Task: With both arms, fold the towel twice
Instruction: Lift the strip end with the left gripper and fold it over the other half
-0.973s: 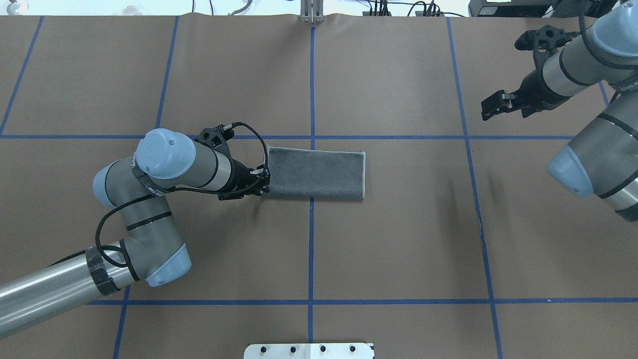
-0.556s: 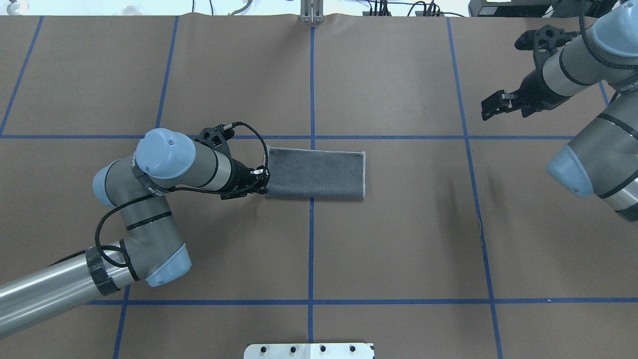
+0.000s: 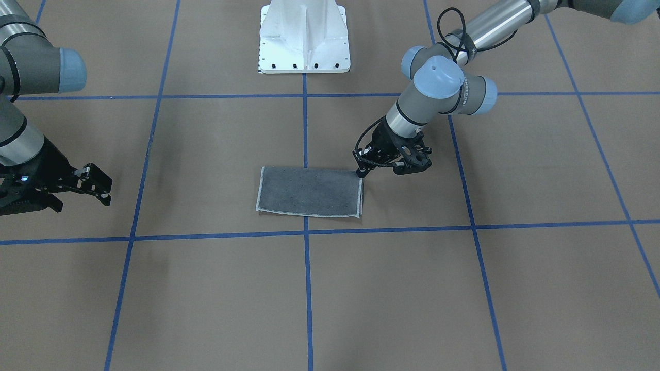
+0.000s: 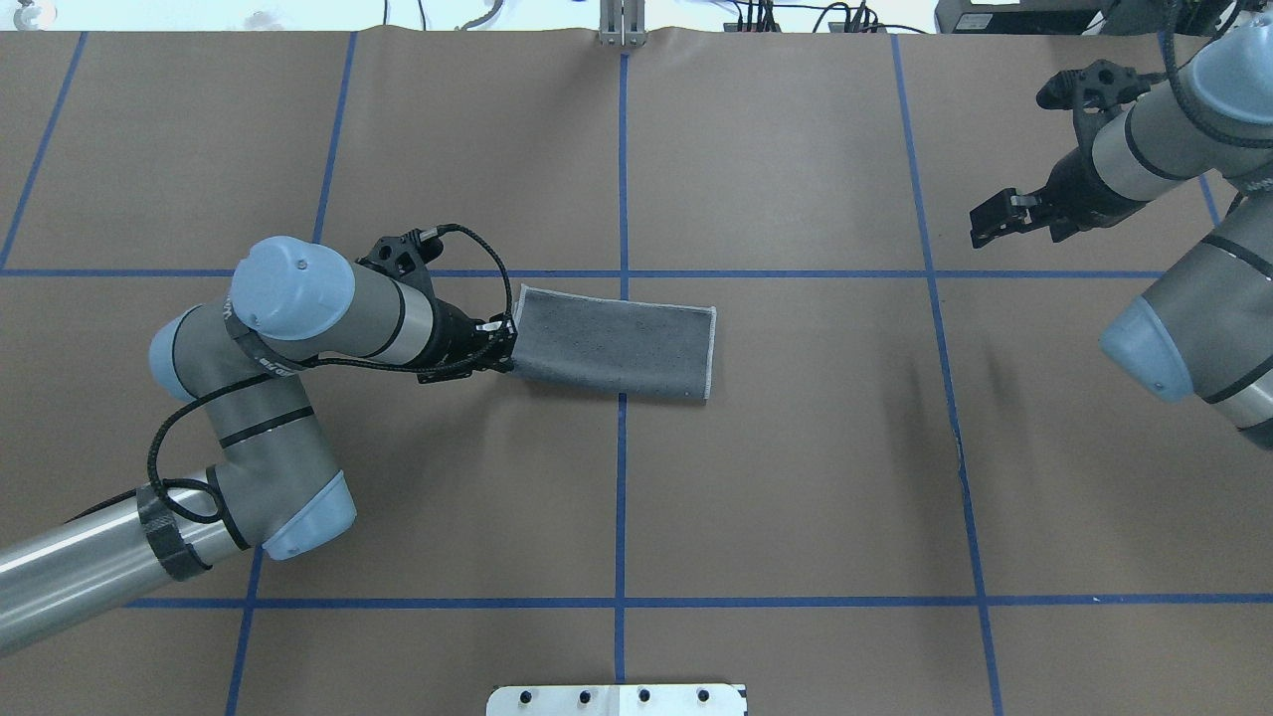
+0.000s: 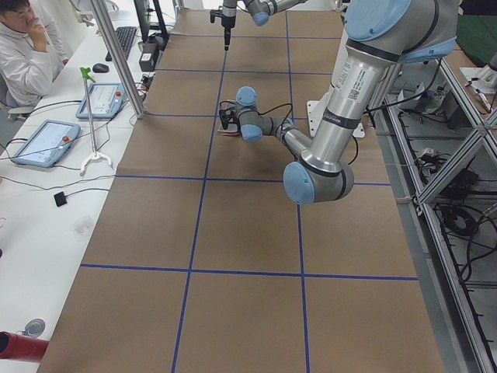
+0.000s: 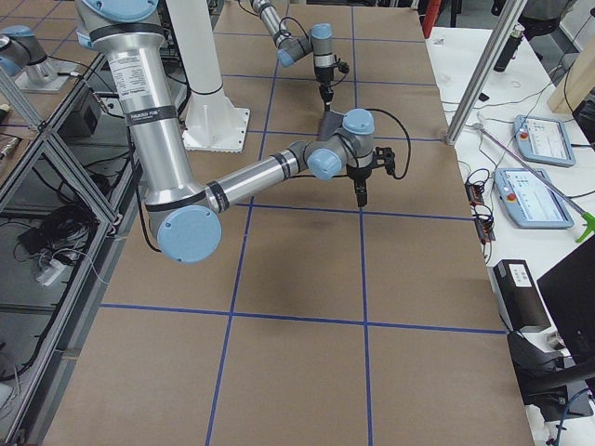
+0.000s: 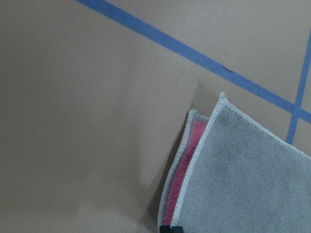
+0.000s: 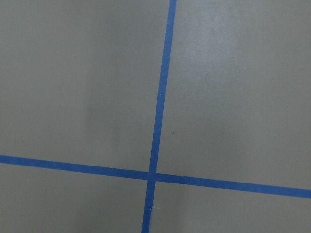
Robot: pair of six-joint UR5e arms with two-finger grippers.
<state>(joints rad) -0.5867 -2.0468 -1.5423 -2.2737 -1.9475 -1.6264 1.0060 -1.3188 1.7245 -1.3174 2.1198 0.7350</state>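
Since the earlier overhead picture the left arm point(image 4: 328, 318) has drawn back toward the view's left, and the towel point(image 4: 617, 343) has gone with it. The strip lay square to the blue tape lines point(image 4: 622, 497) before. Now it sits askew, its held end shifted left and slightly up the view, its free end trailing lower. The right arm point(image 4: 1144, 149) has shifted a little to the view's right.

The towel is folded once into a long strip, dark grey face out. It lies on the brown worktop point(image 4: 796, 497) across the central tape line, just below the cross line in the overhead view. The left hand point(image 4: 502, 343) is clenched on the strip's short end nearest it. In the front view that hand point(image 3: 361, 170) meets the strip's far right corner. The left wrist view shows the towel point(image 7: 243, 184) as two layers, a pink sliver between their light stitched edges, and a shadow on the worktop beside the corner.

The right hand point(image 4: 995, 221) is well apart from the towel, over bare worktop. Its fingers stand released and grasp nothing, as the front view of that hand point(image 3: 98, 188) also shows.

There is white lettering on the black band of the left arm's wrist, too small to read
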